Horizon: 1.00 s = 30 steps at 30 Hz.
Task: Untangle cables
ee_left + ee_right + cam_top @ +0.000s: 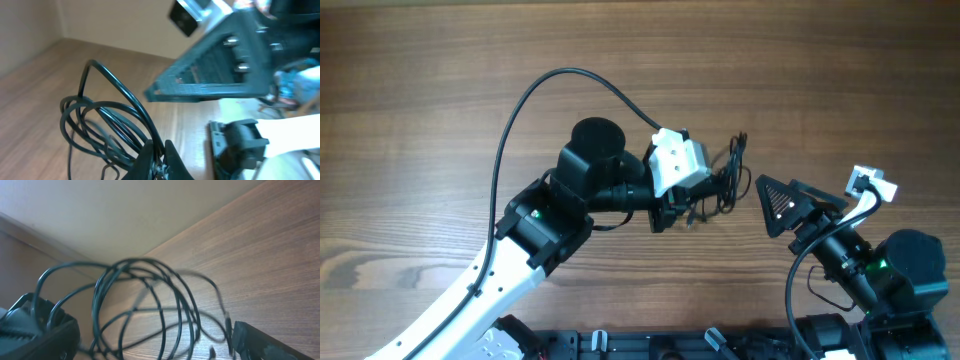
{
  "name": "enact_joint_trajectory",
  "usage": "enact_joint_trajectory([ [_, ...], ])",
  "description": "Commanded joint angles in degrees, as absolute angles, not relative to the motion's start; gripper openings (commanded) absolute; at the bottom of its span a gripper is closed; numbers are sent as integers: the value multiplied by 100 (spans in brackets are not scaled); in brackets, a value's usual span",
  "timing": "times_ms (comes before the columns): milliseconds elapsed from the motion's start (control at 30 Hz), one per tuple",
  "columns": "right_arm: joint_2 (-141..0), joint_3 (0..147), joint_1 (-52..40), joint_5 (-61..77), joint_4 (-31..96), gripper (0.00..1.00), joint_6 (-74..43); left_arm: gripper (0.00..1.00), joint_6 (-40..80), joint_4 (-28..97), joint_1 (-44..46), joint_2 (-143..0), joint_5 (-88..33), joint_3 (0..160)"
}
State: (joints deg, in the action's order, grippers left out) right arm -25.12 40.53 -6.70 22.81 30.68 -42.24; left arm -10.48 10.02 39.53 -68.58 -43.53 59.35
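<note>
Thin dark cables (105,125) coil in a loose tangle right at the left gripper (159,161), whose jaws are closed on several strands at the bundle's lower edge. Seen from above, the tangle hangs right of centre above the wooden worktop (440,80), between the two arms. Just beside it, the right gripper (775,203) has its jaws spread wide, framing the loops.

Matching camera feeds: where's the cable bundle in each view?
Overhead: cable bundle sits right of centre, between the two arms.
Left wrist: bundle in the lower left, loops rising from the bottom edge.
Right wrist: bundle in the centre, loops spanning the frame.
Shared landmark: wooden table.
</note>
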Motion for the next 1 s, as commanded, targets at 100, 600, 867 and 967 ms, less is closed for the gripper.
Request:
enact_joint_trajectory([
  [100, -2491, 4082, -679, 2165, 3081, 100, -4259, 4, -1184, 1007, 3946, -6748, -5555, 6007],
  [600, -2491, 4082, -679, 2137, 3094, 100, -4239, 4, -1466, 1007, 3946, -6748, -5568, 6007],
  [867, -2491, 4082, -679, 2139, 3096, 100, -4239, 4, -1483, 1004, 3946, -6748, -5546, 6007],
  [967, -2491, 4082, -679, 2139, 3118, 100, -4239, 4, -1627, 1009, 3946, -6748, -5544, 6007],
])
